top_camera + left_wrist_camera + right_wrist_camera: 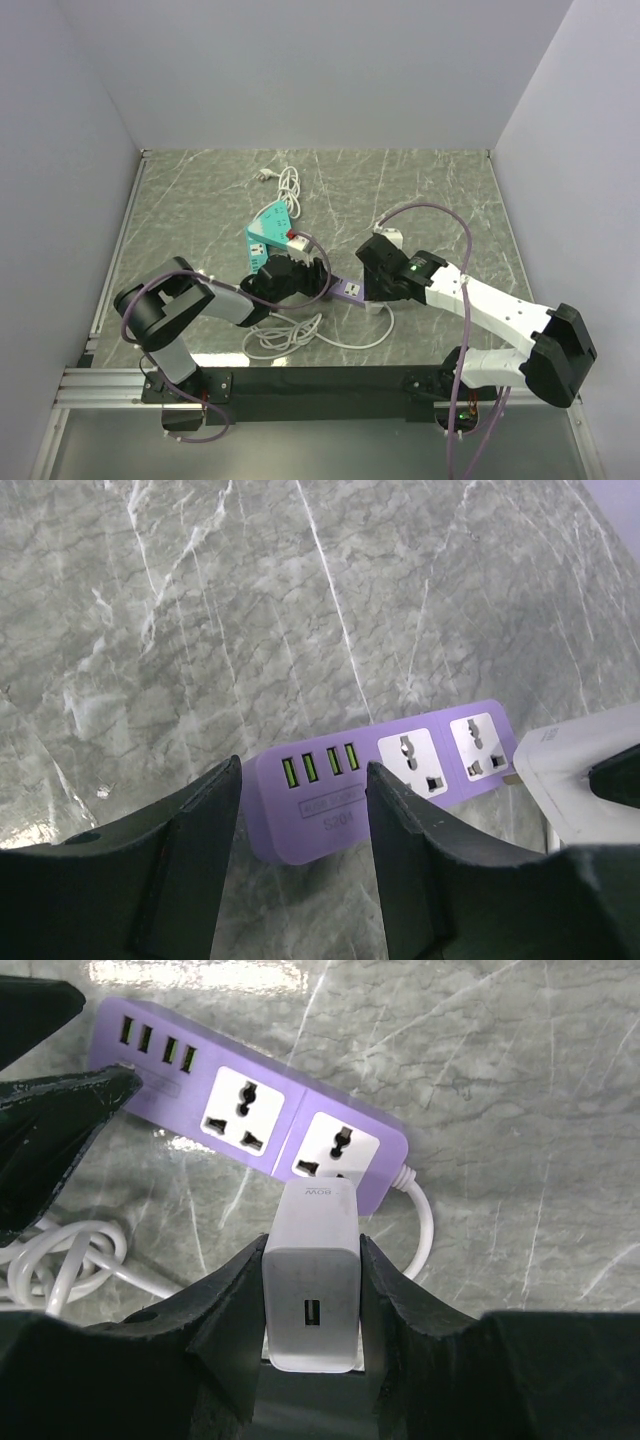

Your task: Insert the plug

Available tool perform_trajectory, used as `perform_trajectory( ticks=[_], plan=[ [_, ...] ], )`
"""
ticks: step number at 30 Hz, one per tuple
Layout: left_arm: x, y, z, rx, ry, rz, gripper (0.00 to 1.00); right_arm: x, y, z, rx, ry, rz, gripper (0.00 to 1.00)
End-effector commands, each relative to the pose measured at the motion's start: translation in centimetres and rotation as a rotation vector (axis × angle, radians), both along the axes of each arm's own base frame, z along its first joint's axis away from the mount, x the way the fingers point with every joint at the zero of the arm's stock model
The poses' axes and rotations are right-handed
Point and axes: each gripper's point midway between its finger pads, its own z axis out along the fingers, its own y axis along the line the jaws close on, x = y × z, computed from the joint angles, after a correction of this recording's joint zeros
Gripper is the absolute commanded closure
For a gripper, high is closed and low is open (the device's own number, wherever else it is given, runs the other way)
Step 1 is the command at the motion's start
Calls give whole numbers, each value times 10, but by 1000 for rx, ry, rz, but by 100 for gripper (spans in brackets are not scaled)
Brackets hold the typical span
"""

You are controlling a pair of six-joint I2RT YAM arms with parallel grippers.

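My right gripper is shut on the plug, a white block with a USB port in its rear face. The plug's front end meets the near edge of the end socket of the purple power strip. I cannot tell whether the prongs are in. The plug also shows in the left wrist view, against the strip's end. My left gripper is open, its fingers either side of the strip's USB end. From above, both grippers meet over the strip.
A teal socket block stands behind the left gripper. A coiled white cable with a small pronged plug lies farther back. The strip's white cable loops near the front edge.
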Motion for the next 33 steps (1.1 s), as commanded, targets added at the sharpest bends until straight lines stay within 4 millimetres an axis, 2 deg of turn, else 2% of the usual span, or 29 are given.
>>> perform_trajectory(
  ticks=[1, 12, 16, 21, 25, 33],
  plan=[
    [7, -5, 6, -30, -9, 15, 42, 11, 1, 7, 16, -35, -23, 100],
    [-1, -8, -3, -46, 10, -19, 44, 8, -4, -11, -1, 12, -62, 100],
    [-4, -7, -5, -51, 12, -32, 44, 7, -13, -13, -59, 19, -74, 100],
    [-5, -6, -6, -56, 15, -24, 45, 11, -9, -8, -28, 12, -103, 100],
    [-7, -7, -2, -70, 11, -18, 46, 10, -9, -16, -33, 36, -138, 100],
    [-14, -9, -10, -92, 46, -29, 50, -3, -14, -31, 3, 72, -234, 100]
  ],
)
